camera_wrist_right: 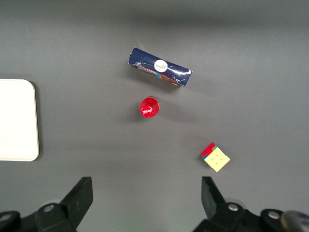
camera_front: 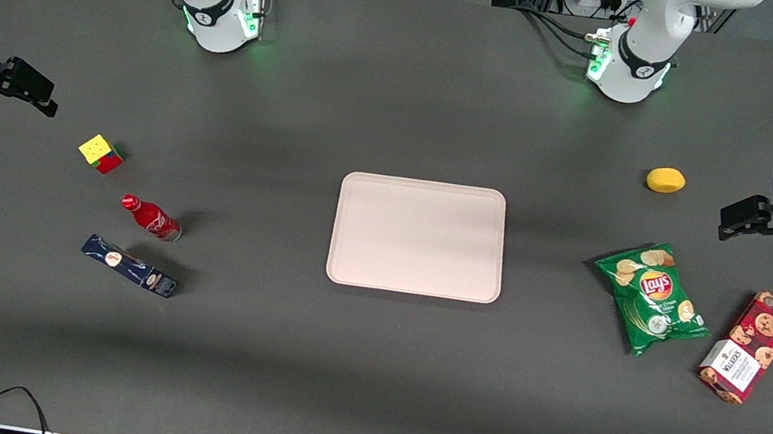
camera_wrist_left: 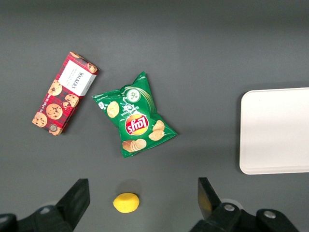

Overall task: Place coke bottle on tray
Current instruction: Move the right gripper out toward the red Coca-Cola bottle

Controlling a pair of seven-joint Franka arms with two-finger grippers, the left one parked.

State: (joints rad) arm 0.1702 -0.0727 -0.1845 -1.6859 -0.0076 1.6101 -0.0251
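1. Your small red coke bottle with the red cap and white script (camera_front: 151, 218) stands upright on the dark grey table (camera_front: 364, 367) toward the working arm's end; the right wrist view looks straight down on its cap (camera_wrist_right: 149, 107); nothing touches it.
2. Just beside it, nearer the front camera, you have a dark blue oblong box (camera_front: 129, 266) lying flat (camera_wrist_right: 160, 73); the two sit close with a narrow strip of table between them.
3. Farther from the front camera than the bottle you see a small colour-faced puzzle cube (camera_front: 100, 153), yellow face up (camera_wrist_right: 215, 157), near the bottle and apart from it.
4. The large flat pale pinkish-beige rectangular tray with rounded corners (camera_front: 419, 236) lies at the middle of the table, well apart from the bottle; its rim shows in the right wrist view (camera_wrist_right: 33, 121).
5. Your right arm's black two-finger gripper (camera_front: 30, 89) hangs above the table at the working arm's end, farther from the front camera than the cube; its fingers (camera_wrist_right: 81, 193) are spread wide with nothing between them.
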